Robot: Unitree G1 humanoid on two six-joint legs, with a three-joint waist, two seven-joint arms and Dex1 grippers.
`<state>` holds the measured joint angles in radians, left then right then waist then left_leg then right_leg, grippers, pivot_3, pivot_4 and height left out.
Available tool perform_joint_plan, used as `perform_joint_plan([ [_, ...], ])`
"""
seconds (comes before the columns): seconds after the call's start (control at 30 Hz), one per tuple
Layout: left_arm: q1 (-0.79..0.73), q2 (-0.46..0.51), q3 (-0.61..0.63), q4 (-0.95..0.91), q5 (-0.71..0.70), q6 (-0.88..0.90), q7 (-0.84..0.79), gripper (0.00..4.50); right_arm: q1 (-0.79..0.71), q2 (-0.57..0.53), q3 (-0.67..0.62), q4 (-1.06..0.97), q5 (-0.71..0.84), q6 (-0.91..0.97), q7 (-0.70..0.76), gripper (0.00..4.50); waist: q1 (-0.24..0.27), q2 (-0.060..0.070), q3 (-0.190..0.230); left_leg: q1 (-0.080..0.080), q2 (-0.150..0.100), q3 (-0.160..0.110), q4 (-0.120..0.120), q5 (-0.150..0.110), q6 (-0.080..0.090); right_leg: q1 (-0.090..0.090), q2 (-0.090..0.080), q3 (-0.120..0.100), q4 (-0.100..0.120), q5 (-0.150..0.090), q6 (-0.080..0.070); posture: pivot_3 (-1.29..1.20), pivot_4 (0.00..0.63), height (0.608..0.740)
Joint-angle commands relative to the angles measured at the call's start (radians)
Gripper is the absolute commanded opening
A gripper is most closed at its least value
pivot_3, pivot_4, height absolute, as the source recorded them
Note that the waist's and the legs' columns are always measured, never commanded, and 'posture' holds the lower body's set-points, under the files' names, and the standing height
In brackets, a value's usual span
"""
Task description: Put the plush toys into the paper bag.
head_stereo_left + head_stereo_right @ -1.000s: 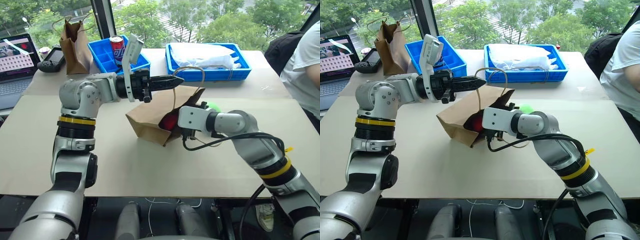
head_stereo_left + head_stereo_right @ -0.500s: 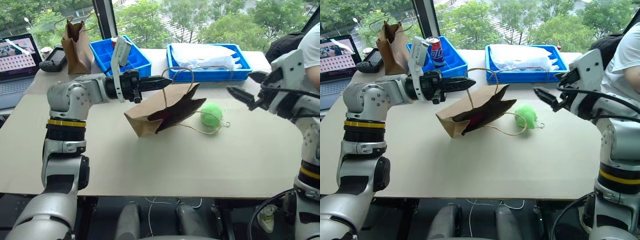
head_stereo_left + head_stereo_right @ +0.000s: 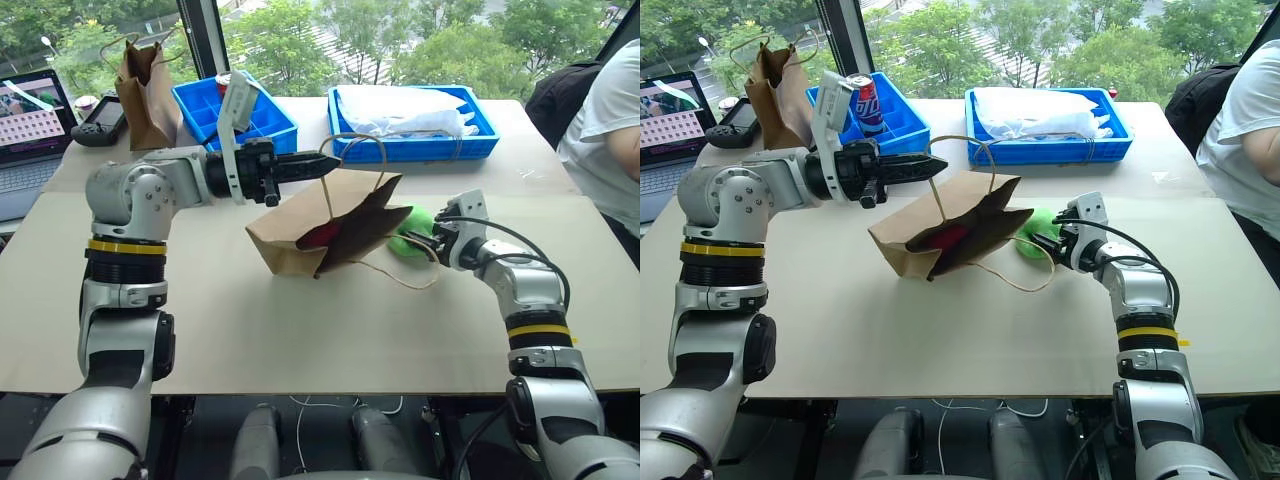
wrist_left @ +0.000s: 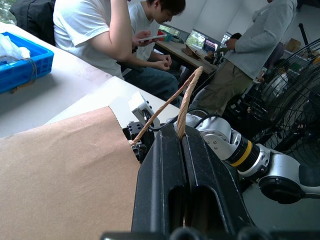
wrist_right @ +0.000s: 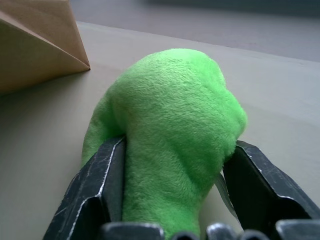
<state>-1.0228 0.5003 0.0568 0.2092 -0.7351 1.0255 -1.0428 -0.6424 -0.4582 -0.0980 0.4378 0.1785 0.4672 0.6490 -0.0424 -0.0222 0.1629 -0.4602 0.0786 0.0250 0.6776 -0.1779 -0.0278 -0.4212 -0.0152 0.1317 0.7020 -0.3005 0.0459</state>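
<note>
Two plush toys: one light-green round toy (image 5: 170, 135) and one red toy (image 3: 322, 235) inside a bag. Two paper bags: a wide light-brown bag (image 3: 300, 240) lying on the tabletop (image 3: 300, 330) and a narrower, darker bag (image 3: 140, 85) standing at the far left. Two blue trays: one divided into compartments (image 3: 200, 100), one holding white plastic (image 3: 480, 145). One drink can (image 3: 868, 98). One laptop (image 3: 30, 110). One black handheld controller (image 3: 98, 120). Three people in the left wrist view.

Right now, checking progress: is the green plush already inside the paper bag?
No, the green plush lies on the table beside the paper bag.
</note>
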Motion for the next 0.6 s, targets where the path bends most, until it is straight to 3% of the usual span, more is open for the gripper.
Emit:
perform_joint_plan([
  [0.03, -0.033, -0.002, 0.012, -0.017, -0.015, -0.004, -0.007, 0.0, 0.04, -0.081, -0.031, -0.11, -0.009, -0.012, -0.002, 1.52, 0.004, 0.0, 0.0, 0.0, 0.0, 0.0, 0.0, 0.0, 0.0, 0.0, 0.0, 0.0, 0.0, 0.0, 0.0, 0.0, 0.15, 0.685],
  [0.13, -0.04, -0.009, 0.011, -0.011, -0.017, -0.006, -0.011, 0.0, 0.08, -0.194, -0.079, -0.25, -0.006, 0.021, -0.001, 0.46, 0.012, 0.0, 0.0, -0.001, -0.001, 0.0, 0.0, 0.0, 0.0, -0.001, -0.001, 0.0, -0.001, 0.0, 0.0, 0.0, 0.15, 0.685],
  [0.2, -0.043, -0.013, 0.011, -0.006, -0.015, -0.008, -0.012, 0.0, 0.102, -0.274, -0.12, -0.346, 0.017, 0.06, 0.013, 0.01, 0.017, 0.002, 0.001, -0.001, -0.002, 0.0, -0.001, 0.0, 0.0, -0.001, -0.002, 0.0, -0.001, 0.0, 0.001, 0.0, 0.15, 0.685],
  [0.37, -0.045, -0.027, 0.007, 0.005, -0.013, -0.012, -0.019, 0.0, 0.112, -0.42, -0.115, -0.612, 0.112, 0.191, 0.126, 0.01, 0.003, 0.002, 0.001, 0.0, -0.002, 0.0, -0.002, 0.0, 0.0, -0.001, -0.002, 0.0, -0.001, -0.001, 0.002, 0.0, 0.15, 0.685],
  [0.6, -0.06, -0.04, 0.001, 0.025, -0.003, -0.024, -0.028, 0.0, 0.026, -0.465, 0.068, -0.864, 0.165, 0.3, 0.211, 0.01, -0.004, 0.002, 0.001, 0.0, -0.002, -0.001, -0.002, 0.0, 0.0, -0.001, -0.002, 0.0, 0.0, -0.004, 0.006, 0.0, 0.15, 0.685],
])
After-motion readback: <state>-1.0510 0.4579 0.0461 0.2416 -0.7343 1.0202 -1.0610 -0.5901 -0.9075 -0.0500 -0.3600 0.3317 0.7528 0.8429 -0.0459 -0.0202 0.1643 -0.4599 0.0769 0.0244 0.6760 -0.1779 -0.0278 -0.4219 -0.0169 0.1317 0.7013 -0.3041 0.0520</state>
